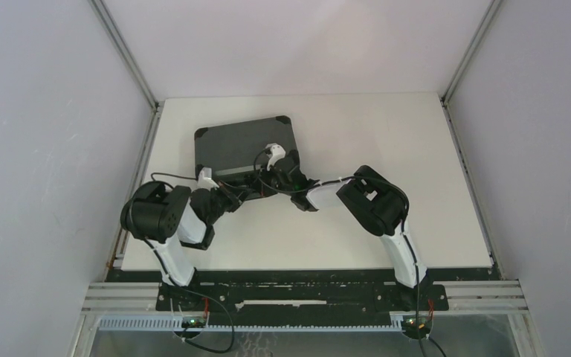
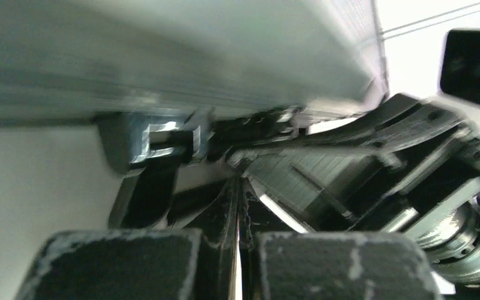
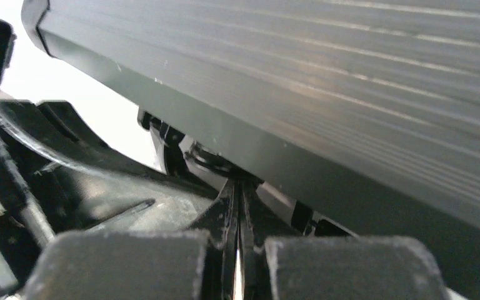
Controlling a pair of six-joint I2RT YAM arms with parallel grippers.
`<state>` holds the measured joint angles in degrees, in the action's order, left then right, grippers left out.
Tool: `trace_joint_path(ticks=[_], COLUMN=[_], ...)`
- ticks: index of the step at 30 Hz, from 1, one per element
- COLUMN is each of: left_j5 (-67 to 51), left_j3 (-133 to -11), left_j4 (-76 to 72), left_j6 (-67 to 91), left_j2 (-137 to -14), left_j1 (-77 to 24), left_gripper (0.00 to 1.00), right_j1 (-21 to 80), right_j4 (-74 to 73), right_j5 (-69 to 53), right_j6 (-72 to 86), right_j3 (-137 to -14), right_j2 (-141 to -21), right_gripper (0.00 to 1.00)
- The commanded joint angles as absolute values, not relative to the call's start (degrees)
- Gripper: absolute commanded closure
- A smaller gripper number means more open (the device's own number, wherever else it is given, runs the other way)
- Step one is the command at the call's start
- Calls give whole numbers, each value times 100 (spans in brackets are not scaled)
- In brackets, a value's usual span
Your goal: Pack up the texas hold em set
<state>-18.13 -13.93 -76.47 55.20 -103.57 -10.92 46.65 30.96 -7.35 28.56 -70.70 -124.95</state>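
A white table (image 1: pixel 386 223) fills the middle of the top view, boxed in by pale grey walls: the left wall (image 1: pixel 44 149), the back wall (image 1: pixel 297 44) and the right wall (image 1: pixel 535 149). Metal frame posts (image 1: pixel 126 56) run down the back corners. Along the bottom of the frame a black rail (image 1: pixel 305 294) carries the two arm bases, with a slotted white strip (image 1: pixel 268 325) below it.

The black briefcase (image 1: pixel 245 141) lies flat and closed in the upper middle of the table, a little left of centre. No chips, cards or buttons are in sight.

Both arms bend inward and meet at the case's near edge, crowding each other there.

In the left wrist view the left gripper (image 2: pixel 237 187) has its fingers pressed together, with only a thin seam between them. Its tip sits just under the case's edge. Whether anything thin is pinched there cannot be told. A grey metal fitting (image 2: pixel 156 140) hangs from the case at centre left, and the other arm's dark body fills the right of the frame.

In the right wrist view the right gripper (image 3: pixel 237 190) is likewise closed tight, tip against the underside of the ribbed case edge, with the other arm at lower left.
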Motion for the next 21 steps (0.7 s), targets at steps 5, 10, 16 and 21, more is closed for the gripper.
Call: trace_joint_path(ticks=[5, 10, 16, 21], left_j5=[-1729, -1645, -920, -573], left_j3=[-1069, -914, -1974, -3533], left_j4=[-7000, -6458, -2711, -734], left_j6=[5267, 5191, 4173, 3504], left_j2=[-9766, -8435, -5989, -5631], left_j1=[-1083, -1088, -1106, -926], left_gripper=[100, 100, 100, 100], right_j1=[4532, 4496, 4390, 4349], right_j4=[3441, 3188, 3135, 1118], right_j5=[-208, -279, -177, 255], right_j6=[2592, 2571, 2672, 1944], right_j3=[-7528, -7720, -7483, -8471], right_j2=[-12456, -12573, -12321, -12414], right_gripper=[100, 100, 86, 62])
